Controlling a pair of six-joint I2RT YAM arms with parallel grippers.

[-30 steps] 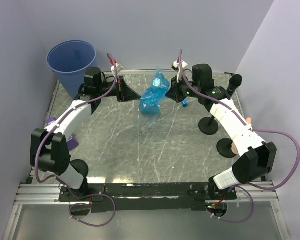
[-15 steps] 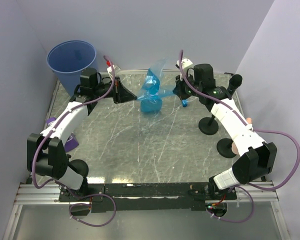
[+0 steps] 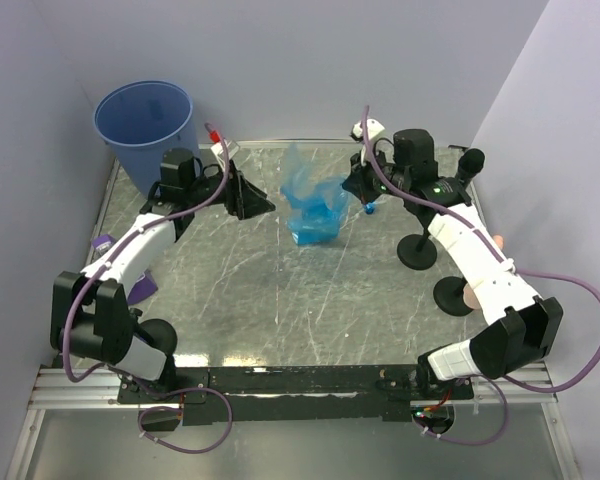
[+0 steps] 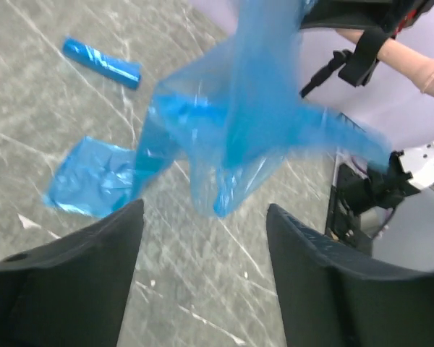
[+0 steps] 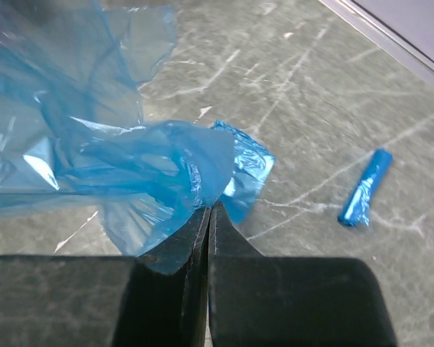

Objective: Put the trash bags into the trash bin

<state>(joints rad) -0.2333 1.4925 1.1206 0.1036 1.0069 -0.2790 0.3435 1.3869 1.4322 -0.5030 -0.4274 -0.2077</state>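
Where the scene is viewed from above, the trash bin (image 3: 145, 125) is shown standing upright at the far left corner of the worktop (image 3: 280, 300). It is well apart from the loose trash bag (image 3: 312, 205), which is heaped near the middle of the far edge. The left pincer (image 3: 252, 192) is seen near the bag's left side, its jaws spread with nothing between them, and a gap is visible between it and the bag. The right pincer (image 3: 355, 188) is set against the bag's right side. A rolled trash bag (image 3: 370, 208) is seen lying on the worktop close by the right pincer. Two black stands (image 3: 417, 252) are placed near the right edge.

In the left wrist view, the fingers (image 4: 72, 282) of the left pincer are shown wide apart, and no object is held. The loose trash bag (image 4: 239, 123) is drawn upward ahead of them, with its lower portion lying on the worktop. The rolled trash bag (image 4: 101, 63) is seen beyond it.

In the right wrist view, the right pincer (image 5: 208, 217) is shown fully closed, with a fold of the loose trash bag (image 5: 123, 152) pinched at its tips. The rolled trash bag (image 5: 364, 188) is seen lying apart to the right on the worktop (image 5: 311, 108).
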